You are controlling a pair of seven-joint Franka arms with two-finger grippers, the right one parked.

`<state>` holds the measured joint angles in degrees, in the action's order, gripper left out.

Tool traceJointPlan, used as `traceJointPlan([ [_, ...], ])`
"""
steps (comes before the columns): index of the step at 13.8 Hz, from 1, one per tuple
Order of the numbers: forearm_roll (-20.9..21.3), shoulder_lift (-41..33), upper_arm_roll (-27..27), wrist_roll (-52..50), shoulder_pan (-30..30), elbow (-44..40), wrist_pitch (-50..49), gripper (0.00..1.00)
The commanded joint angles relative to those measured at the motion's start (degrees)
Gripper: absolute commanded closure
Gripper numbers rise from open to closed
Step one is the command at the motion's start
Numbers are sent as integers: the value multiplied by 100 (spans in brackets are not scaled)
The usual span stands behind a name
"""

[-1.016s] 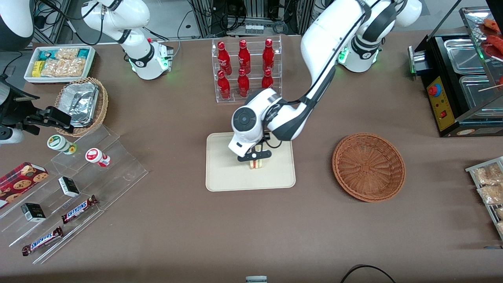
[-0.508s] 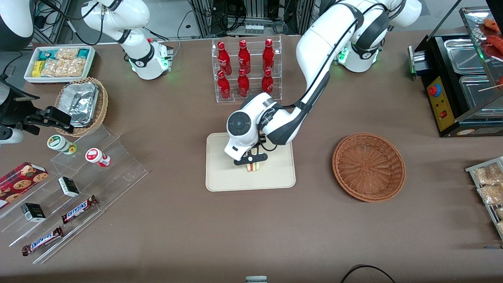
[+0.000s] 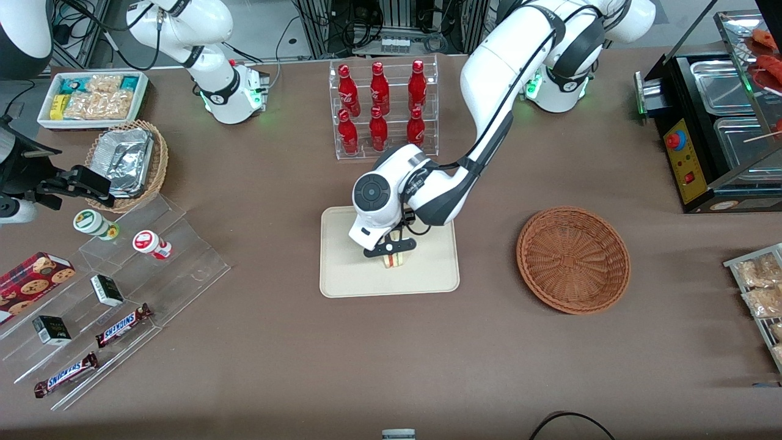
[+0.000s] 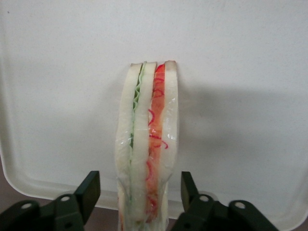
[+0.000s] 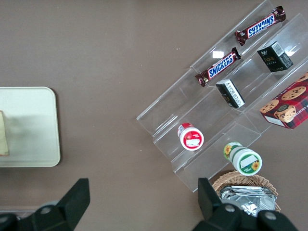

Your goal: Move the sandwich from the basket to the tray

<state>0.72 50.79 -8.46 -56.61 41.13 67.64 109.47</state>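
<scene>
The sandwich (image 3: 394, 261) stands on its long edge on the cream tray (image 3: 348, 272), near the tray's middle. In the left wrist view its white bread with green and red filling (image 4: 147, 144) rises between my gripper's (image 4: 139, 185) two black fingers (image 4: 89, 191), and a gap shows on each side of it. My gripper (image 3: 391, 252) is open and hangs low over the tray (image 4: 240, 72), straddling the sandwich. The reddish-brown basket (image 3: 573, 260) sits empty toward the working arm's end of the table. The right wrist view catches the tray's end (image 5: 33, 125) and a sliver of the sandwich (image 5: 3, 139).
A clear rack of red bottles (image 3: 382, 110) stands just farther from the front camera than the tray. Clear acrylic steps with snacks (image 3: 110, 287) and a tan wicker basket holding foil (image 3: 125, 162) lie toward the parked arm's end. A black food warmer (image 3: 715, 122) sits at the working arm's end.
Between one second and half a second ago the gripper and sandwich shifted slightly toward the parked arm's end and sank onto the tray. Since then nothing has visibly moved.
</scene>
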Motion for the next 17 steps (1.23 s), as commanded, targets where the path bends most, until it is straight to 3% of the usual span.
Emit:
traceJointPlan([
  [1,34,-297,64,-96,44,-137,-460,0],
  [5,86,-648,90,-60,18,-119,-663,0],
  [7,463,-876,300,-52,9,-76,-803,0],
  [10,447,-1070,301,62,-438,-49,-892,0],
  [13,114,-1736,283,1042,-1070,712,-866,0],
  [17,16,-2730,283,2669,-1914,1829,-901,0],
])
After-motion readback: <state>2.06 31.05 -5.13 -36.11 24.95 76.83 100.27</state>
